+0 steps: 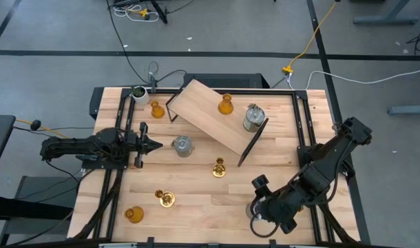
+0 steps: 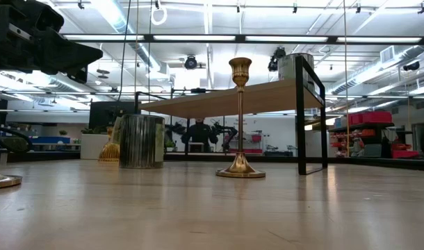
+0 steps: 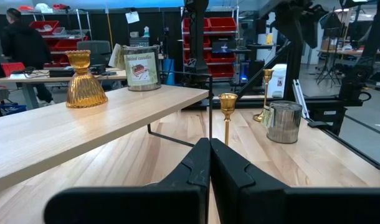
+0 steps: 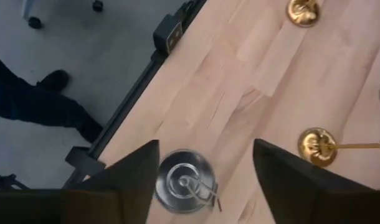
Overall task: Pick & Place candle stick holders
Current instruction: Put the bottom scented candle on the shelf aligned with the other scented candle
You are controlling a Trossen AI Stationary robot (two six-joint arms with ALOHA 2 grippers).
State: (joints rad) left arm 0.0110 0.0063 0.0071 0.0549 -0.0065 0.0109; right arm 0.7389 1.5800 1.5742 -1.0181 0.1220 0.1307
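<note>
Right wrist view: right gripper (image 4: 205, 180) spread over silver-grey metal cylinder candle holder (image 4: 185, 182) near bench's front right edge. Looked rigid, smooth, slippery; best pinched across outer wall. Left gripper (image 1: 155, 145) pressed together, idle.

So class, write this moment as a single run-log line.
left gripper: shut, idle | right gripper: open above silver cylinder at table front edge | shelf: amber holder, silver tin

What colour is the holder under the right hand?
Silver-grey metal cylinder, seen best in the right wrist view.
</note>
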